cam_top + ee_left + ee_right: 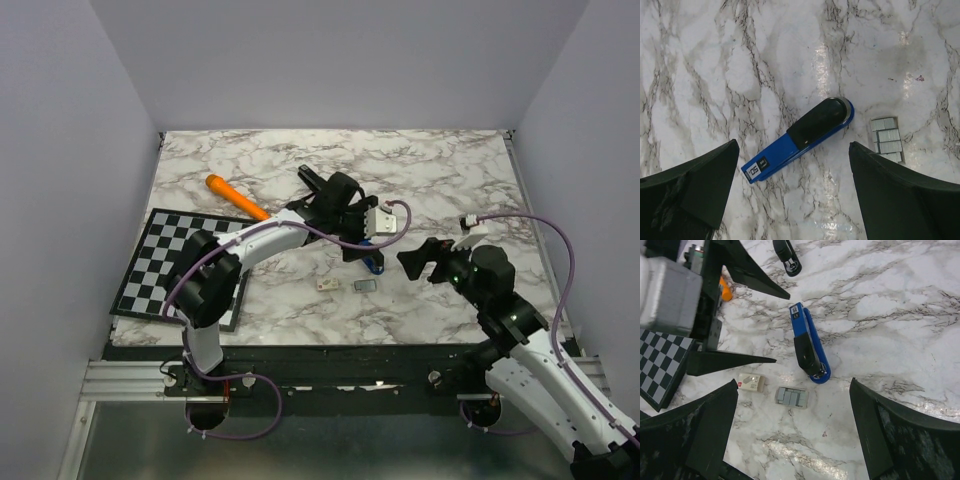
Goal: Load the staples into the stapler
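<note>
The stapler (pixel 805 136) is blue with a black top and lies flat and closed on the marble table; it also shows in the right wrist view (pixel 809 342) and in the top view (pixel 375 263). The staples (pixel 791 397) are a small grey cluster of strips lying just beside its rounded end, also seen in the left wrist view (pixel 886 139) and in the top view (pixel 365 286). My left gripper (pixel 795 200) is open and empty, hovering over the stapler (pixel 360 248). My right gripper (pixel 792 440) is open and empty, to the right of both (pixel 428 260).
A small whitish cardboard box (pixel 751 382) lies left of the staples (pixel 327 284). An orange marker (pixel 235 197) and a checkerboard mat (pixel 160 262) are at the left. A small black object (pixel 787 257) lies beyond the stapler.
</note>
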You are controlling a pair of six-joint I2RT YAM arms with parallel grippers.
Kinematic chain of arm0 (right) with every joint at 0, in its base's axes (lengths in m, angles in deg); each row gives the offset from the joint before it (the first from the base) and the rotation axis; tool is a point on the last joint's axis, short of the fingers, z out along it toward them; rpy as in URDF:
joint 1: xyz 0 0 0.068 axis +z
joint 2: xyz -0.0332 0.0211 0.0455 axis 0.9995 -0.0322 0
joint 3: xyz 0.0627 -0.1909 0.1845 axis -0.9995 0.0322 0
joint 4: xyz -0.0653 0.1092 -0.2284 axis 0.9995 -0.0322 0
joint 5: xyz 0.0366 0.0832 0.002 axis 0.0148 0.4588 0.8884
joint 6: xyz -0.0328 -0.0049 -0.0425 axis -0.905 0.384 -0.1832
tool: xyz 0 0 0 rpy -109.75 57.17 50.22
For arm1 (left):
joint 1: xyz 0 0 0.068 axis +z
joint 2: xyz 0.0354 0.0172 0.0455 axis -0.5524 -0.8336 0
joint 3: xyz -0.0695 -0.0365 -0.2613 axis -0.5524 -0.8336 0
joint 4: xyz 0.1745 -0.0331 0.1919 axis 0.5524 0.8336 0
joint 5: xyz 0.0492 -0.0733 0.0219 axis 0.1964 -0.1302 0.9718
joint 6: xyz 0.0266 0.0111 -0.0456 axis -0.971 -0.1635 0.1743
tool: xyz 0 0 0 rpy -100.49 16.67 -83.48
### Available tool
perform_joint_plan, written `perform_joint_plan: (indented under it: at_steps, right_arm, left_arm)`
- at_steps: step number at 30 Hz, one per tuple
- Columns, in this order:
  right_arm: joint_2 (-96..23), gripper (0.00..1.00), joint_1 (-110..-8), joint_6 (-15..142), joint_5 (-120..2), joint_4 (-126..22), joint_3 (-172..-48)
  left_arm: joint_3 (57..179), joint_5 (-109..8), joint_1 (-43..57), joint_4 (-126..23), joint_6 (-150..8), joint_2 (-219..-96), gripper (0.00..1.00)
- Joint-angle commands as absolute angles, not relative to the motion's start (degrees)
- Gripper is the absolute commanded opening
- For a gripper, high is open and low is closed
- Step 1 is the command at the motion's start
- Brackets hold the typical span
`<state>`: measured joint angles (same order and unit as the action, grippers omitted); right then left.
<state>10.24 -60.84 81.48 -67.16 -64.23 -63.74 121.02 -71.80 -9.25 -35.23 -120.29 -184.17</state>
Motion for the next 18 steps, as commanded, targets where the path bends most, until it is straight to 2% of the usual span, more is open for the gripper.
perform_joint_plan:
  at_steps: [1, 8, 18]
  right_arm:
    - [13.9, 1.00, -60.7, 79.7, -68.5, -63.4, -61.3]
    - [15.0, 1.00, -60.7, 77.3, -70.3, -64.1, -61.4]
    - [13.0, 1.00, -60.7, 76.9, -71.0, -64.8, -61.3]
  left_arm:
    - [126.8, -76.3, -10.5, -28.8, -126.2, -189.2, 0.99]
    - [132.5, -75.7, -11.4, -24.2, -128.1, -195.7, 0.99]
    - [137.4, -75.1, -11.7, -23.3, -127.7, -201.5, 0.85]
